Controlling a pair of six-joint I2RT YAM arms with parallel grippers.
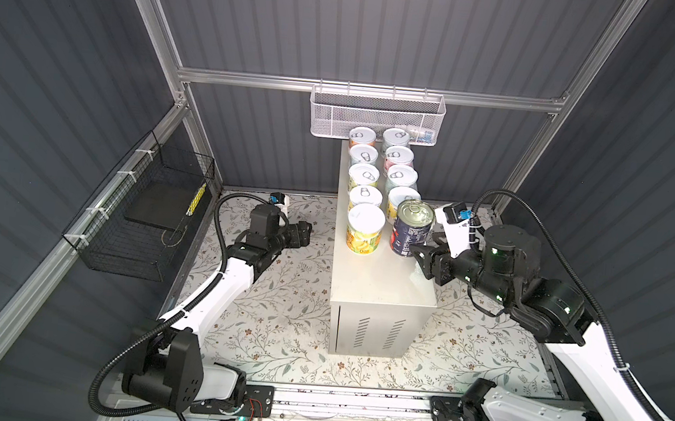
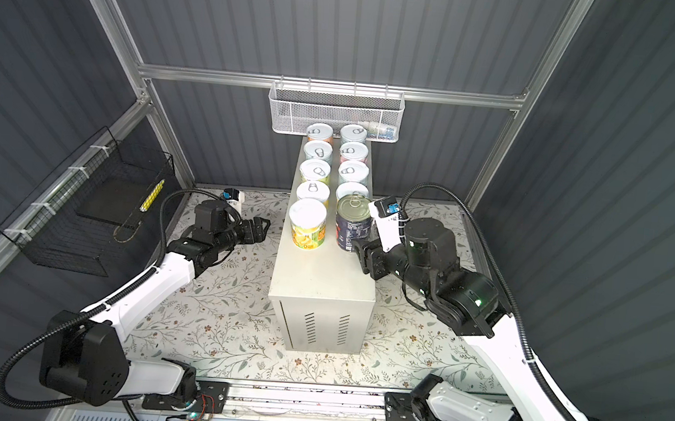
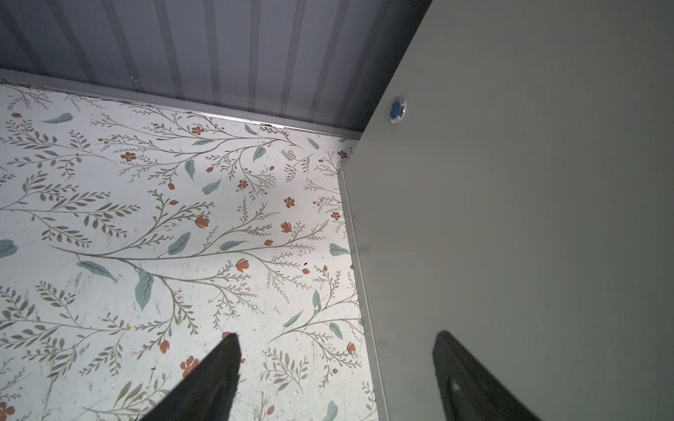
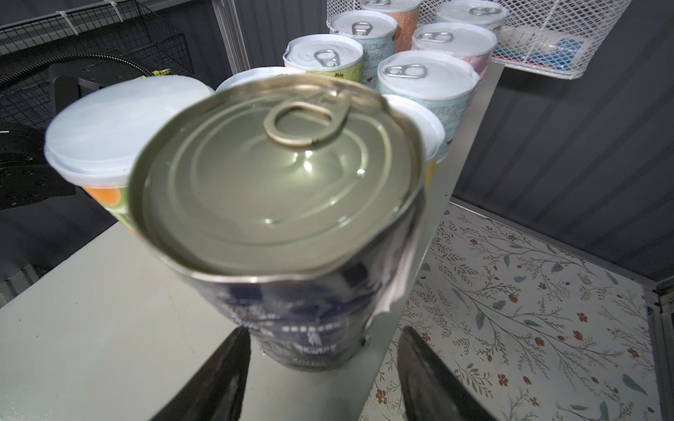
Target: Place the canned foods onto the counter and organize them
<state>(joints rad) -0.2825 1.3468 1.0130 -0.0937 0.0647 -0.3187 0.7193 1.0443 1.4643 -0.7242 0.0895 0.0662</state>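
Right wrist view has the dark-blue can (image 4: pixel 277 189) standing upright on the desk (image 4: pixel 109 310), at the end of two rows of canned foods (image 4: pixel 426 80), with the fingers of the right end effector (image 4: pixel 324 329) straddling its base — whether they press it or stand just off it, I cannot tell. Left wrist view shows the left end effector (image 3: pixel 335 333) open and empty, low beside the desk's side wall, over the floral mat (image 3: pixel 146 218).
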